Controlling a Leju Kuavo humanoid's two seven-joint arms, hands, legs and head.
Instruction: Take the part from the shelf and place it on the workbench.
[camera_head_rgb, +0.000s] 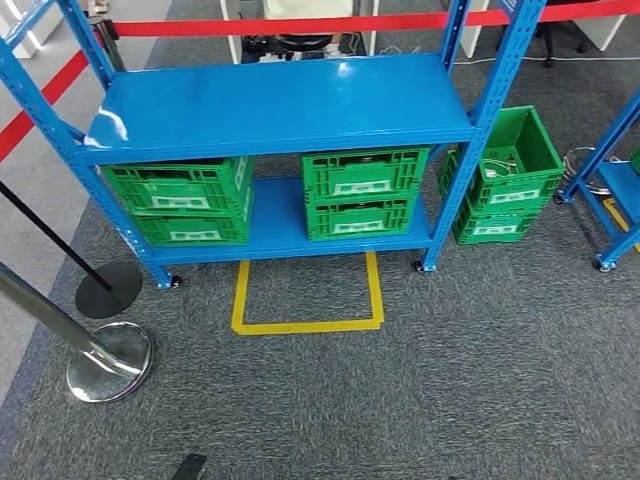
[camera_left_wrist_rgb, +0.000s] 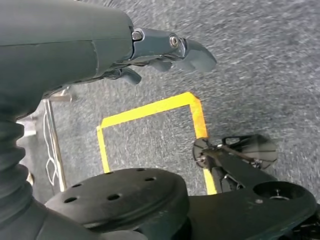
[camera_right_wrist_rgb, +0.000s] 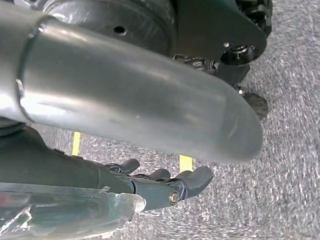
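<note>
Shelf | green crates below | contents hidden

Nothing here can actually be read. The green crates on the lower level of the blue shelf each carry a white label strip on the front, but whatever is printed on them is too small and blurred to make out. The crates beside the shelf have the same white strips, equally unreadable.
</note>
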